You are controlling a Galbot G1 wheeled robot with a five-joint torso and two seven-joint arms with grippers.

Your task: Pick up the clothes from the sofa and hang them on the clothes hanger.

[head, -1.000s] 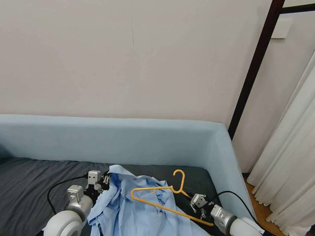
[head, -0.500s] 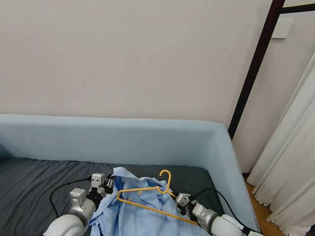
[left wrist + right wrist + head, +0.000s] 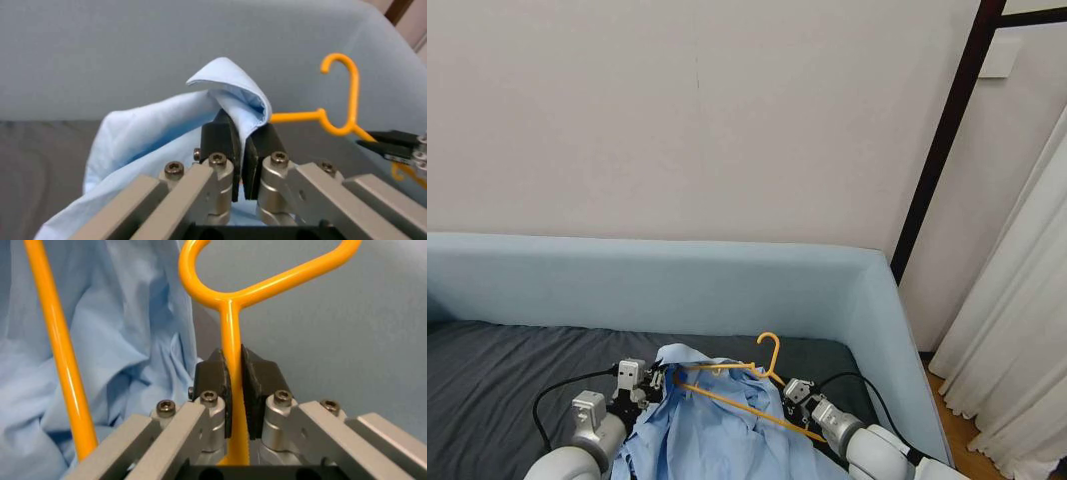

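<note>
Sofa (image 3: 677,280), pale-blue upholstered, under both arms; left gripper (image 3: 241,132) clamped on crumpled light-blue fabric shirt (image 3: 717,435); right gripper (image 3: 235,360) pinching orange wire hanger (image 3: 230,325) near sofa's right end.

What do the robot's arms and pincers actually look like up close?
The left arm and right arm are smooth, rounded white tubes with silver metal wrists, and a thin black cable loops beside each. The left pincer and right pincer match: two flat black fingers bolted to silver-grey brackets with small hex screws.
</note>
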